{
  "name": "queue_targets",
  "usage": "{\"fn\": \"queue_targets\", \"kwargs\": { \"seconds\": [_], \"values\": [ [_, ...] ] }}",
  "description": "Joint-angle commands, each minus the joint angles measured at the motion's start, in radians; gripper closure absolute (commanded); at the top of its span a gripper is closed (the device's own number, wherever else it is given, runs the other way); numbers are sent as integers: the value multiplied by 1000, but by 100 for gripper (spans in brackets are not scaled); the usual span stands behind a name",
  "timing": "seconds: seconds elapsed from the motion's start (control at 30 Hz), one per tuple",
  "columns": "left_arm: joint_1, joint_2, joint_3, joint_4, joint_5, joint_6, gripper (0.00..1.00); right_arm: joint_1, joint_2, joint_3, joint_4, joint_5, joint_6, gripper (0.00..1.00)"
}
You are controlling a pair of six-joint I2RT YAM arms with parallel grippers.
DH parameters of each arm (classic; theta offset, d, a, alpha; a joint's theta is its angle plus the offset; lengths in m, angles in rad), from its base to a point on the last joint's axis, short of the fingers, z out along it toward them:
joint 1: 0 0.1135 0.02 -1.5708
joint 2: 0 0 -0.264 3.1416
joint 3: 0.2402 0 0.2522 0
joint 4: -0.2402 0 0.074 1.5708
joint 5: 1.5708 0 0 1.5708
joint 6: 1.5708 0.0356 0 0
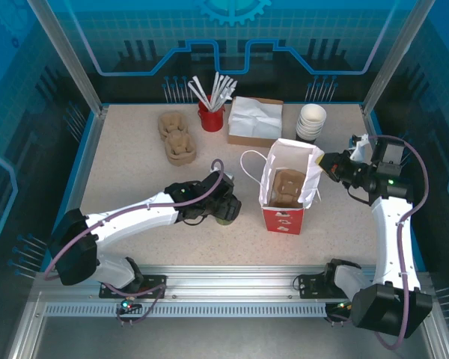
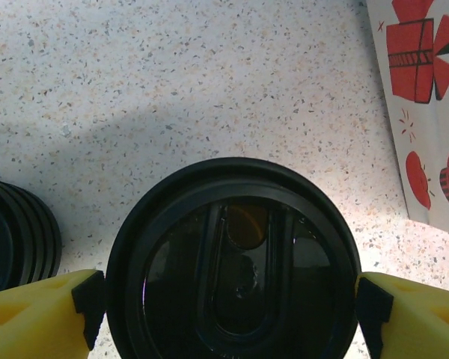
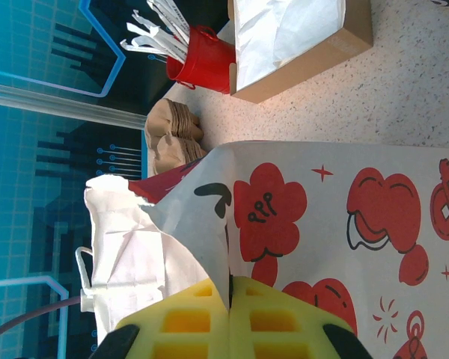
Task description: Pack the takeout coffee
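Observation:
The takeout coffee (image 2: 232, 262) stands on the speckled table, and I look straight down on its round black lid. My left gripper (image 2: 232, 307) is open, one yellow finger at each side of the lid. In the top view the left gripper (image 1: 226, 209) hangs over the coffee (image 1: 224, 219), just left of the bag. The white bag with red prints (image 1: 284, 217) stands open with a brown cardboard carrier inside. My right gripper (image 1: 331, 166) is shut on the bag's right top edge. In the right wrist view the right gripper (image 3: 230, 299) pinches the bag's paper (image 3: 344, 217).
A stack of loose black lids (image 2: 15, 232) sits just left of the coffee. At the back stand brown carriers (image 1: 176, 138), a red cup of stirrers (image 1: 212, 116), a napkin box (image 1: 254, 120) and stacked lidless cups (image 1: 311, 122). The bag's side (image 2: 426, 112) is close on the right.

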Motion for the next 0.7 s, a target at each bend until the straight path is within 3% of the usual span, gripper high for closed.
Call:
{"fn": "queue_targets", "kwargs": {
  "seconds": [0.0, 0.67],
  "values": [
    [-21, 19, 48, -54, -65, 21, 13, -19, 3, 12, -25, -35, -23, 100],
    [-51, 62, 98, -129, -96, -14, 24, -22, 26, 10, -29, -40, -39, 100]
  ]
}}
